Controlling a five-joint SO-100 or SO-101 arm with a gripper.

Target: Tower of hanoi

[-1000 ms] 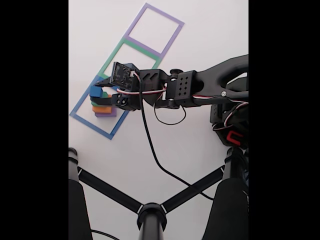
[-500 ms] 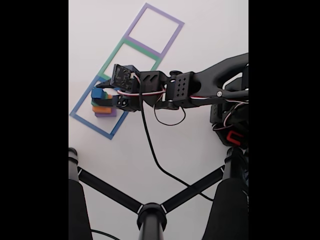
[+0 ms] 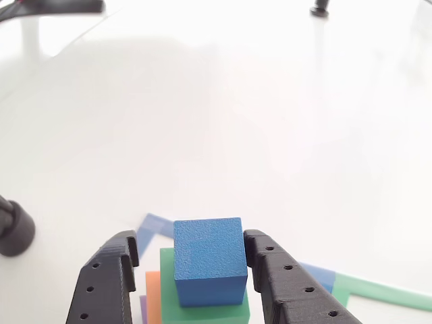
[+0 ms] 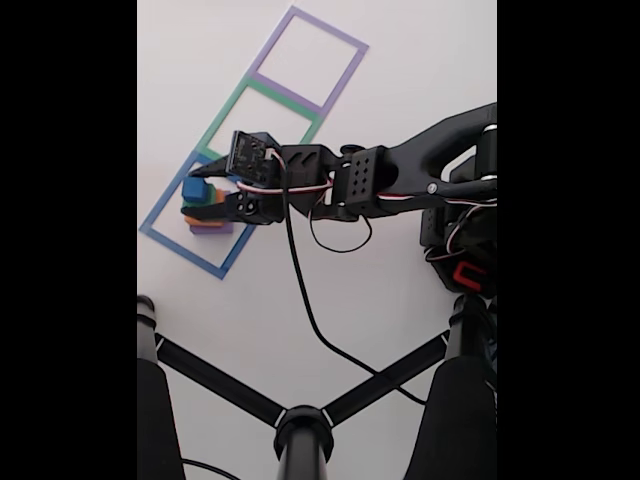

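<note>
While the black hand [image 3: 192, 260] reaches over the stack, its two perforated fingers [image 3: 108, 280] stand on either side of the blue cube [image 3: 208, 260], one at each flank. In the other view the right finger lies against or just beside the cube's right face, and a narrow gap shows between the left finger and the cube's left face, so the hand is partly spread around the cube and not visibly clamped on it. The blue cube sits between the fingertips on top of the green block [image 3: 202, 312], which lies directly below the hand; a strip of the orange block [image 3: 152, 297] juts out under the green one toward the left finger, and a sliver of the purple block [image 3: 143, 307] shows lower still beside that finger. In the fixed view the hand [image 4: 205, 190] comes in from the right over the white desk [image 4: 400, 60], and the stack sits at its tip: blue cube [image 4: 193, 187] on top, orange block [image 4: 203, 219] and purple block [image 4: 208, 229] below. The stack stands inside the blue tape square [image 4: 165, 235], which surrounds the hand's tip; the green tape square [image 4: 240, 100] lies just beyond the hand, and the purple tape square [image 4: 345, 40] lies farther off in the same row. A black cable [image 4: 300, 290] hangs from behind the hand across the desk.
</note>
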